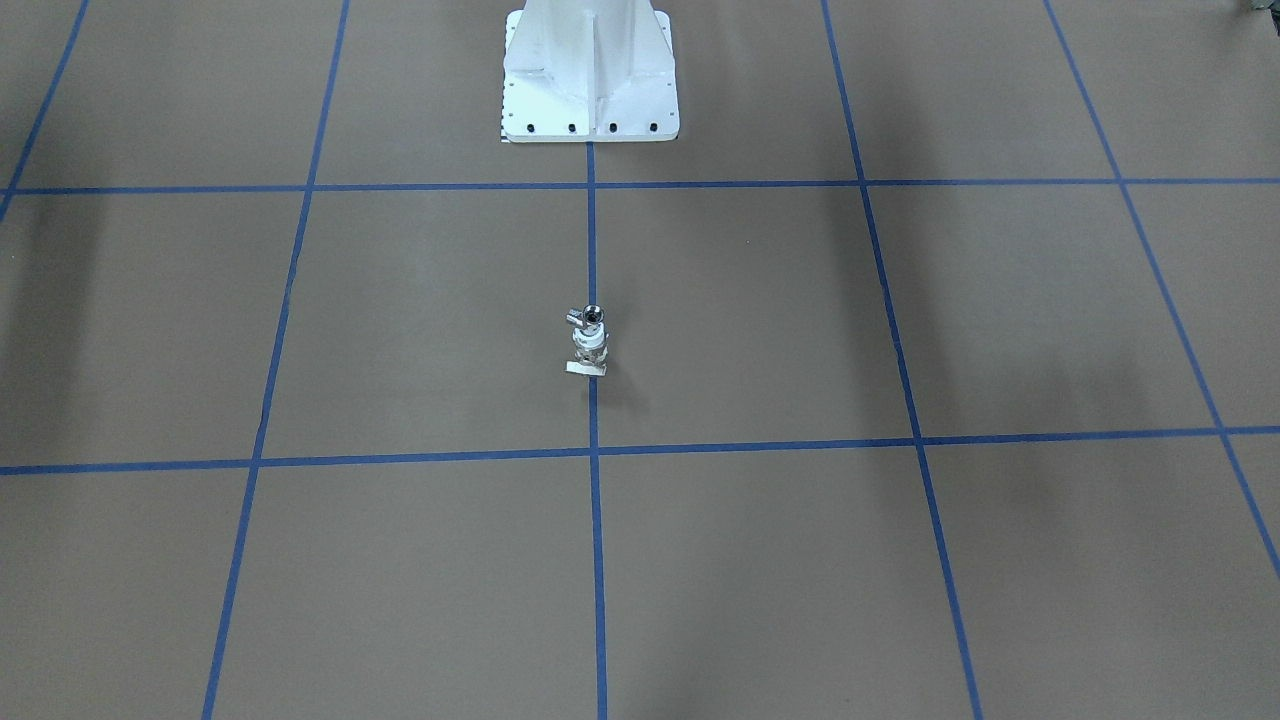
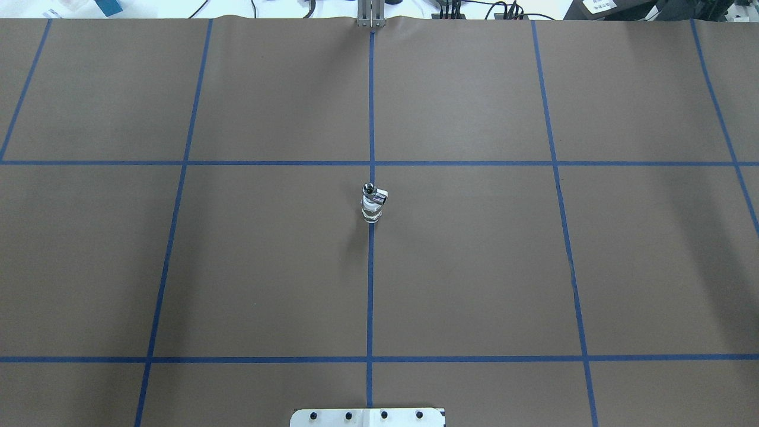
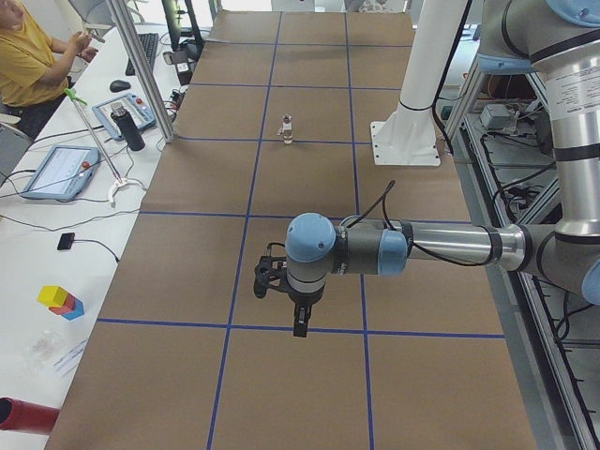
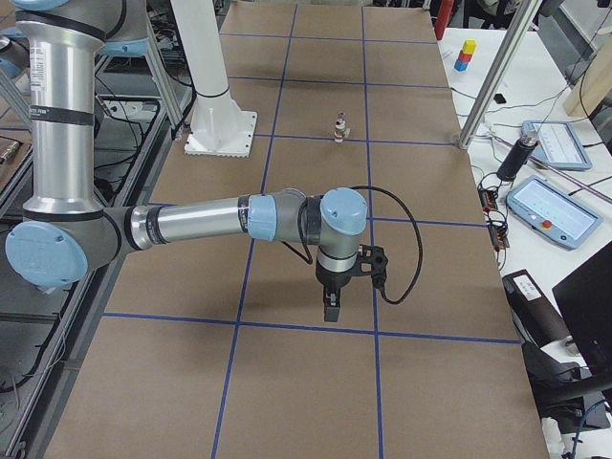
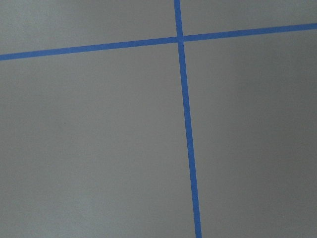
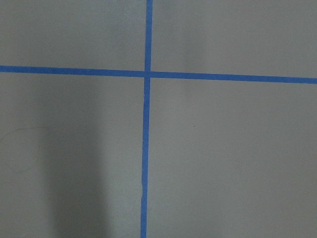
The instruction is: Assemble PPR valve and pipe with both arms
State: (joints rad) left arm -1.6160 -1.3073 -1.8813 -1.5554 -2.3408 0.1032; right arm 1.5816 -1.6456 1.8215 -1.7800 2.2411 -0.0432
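Note:
A small white and metal valve-and-pipe piece stands upright on the central blue tape line of the brown table; it also shows in the overhead view and both side views. My left gripper hangs pointing down over the table's left end, far from the piece. My right gripper hangs the same way over the right end. Both show only in the side views, so I cannot tell whether they are open or shut. Both wrist views show only brown paper and blue tape.
The white bolted pedestal stands at the robot's edge of the table. Aluminium posts rise at the operators' edge. A person in yellow, tablets and a dark bottle are beside the table.

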